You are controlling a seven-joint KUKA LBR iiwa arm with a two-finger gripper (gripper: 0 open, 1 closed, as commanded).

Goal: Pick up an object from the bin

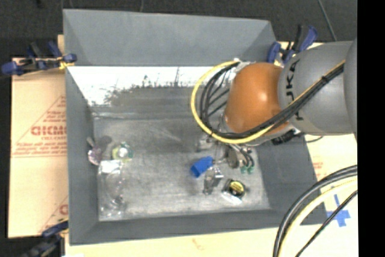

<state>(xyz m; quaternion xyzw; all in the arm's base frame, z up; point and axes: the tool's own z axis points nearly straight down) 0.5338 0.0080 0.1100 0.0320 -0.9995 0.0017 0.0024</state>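
Blue piece (201, 167), small and blocky, lies on the floor of the bin (159, 180), right of middle, just beside the gripper (212, 179), which hangs low over it. Open or closed? Cannot tell from here. It looks like hard plastic: light, stiff, probably a bit slick, so take it across its flat sides. A yellow-and-black bit (236, 188) crowds in close; clear clutter (111, 165) lies well apart, left.
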